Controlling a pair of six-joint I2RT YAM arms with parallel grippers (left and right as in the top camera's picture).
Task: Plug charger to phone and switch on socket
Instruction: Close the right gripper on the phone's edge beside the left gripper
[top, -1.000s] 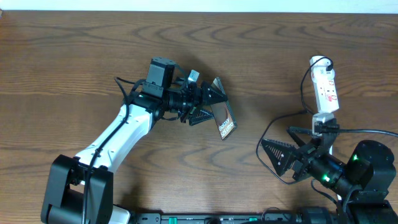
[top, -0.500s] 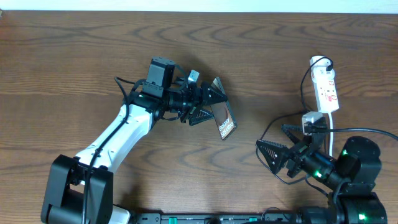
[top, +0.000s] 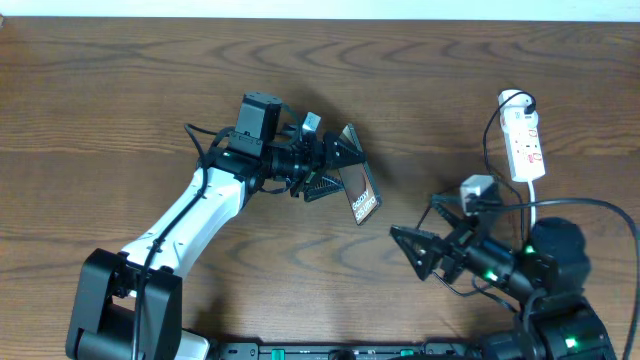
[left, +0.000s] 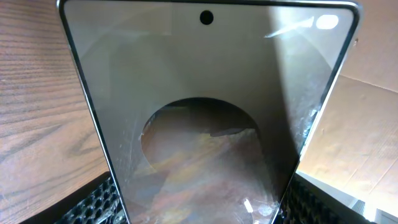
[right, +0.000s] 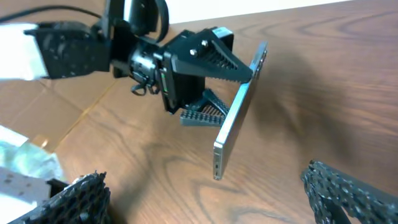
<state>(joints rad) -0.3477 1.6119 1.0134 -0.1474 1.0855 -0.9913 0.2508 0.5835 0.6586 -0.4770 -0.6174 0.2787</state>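
Observation:
My left gripper (top: 338, 168) is shut on the phone (top: 362, 196) and holds it tilted above the table. The phone's glossy grey-brown face fills the left wrist view (left: 205, 112), between my left fingers (left: 205, 214). In the right wrist view the phone (right: 239, 118) shows edge-on, its lower end with the port pointing at me. My right gripper (top: 415, 250) is open and empty, a short way right of the phone, fingers spread wide (right: 211, 199). The white socket (top: 523, 145) lies at the far right. The thin black charger cable (top: 489, 145) curves beside it; its plug tip is not visible.
The socket's white cord (top: 534, 195) runs down towards my right arm's base. Thicker black arm cables arc over the right arm (top: 590, 205). Bare wooden table (top: 150, 80) surrounds both arms.
My right arm has moved left across the table towards the phone, gripper still open. The left arm and phone have not moved.

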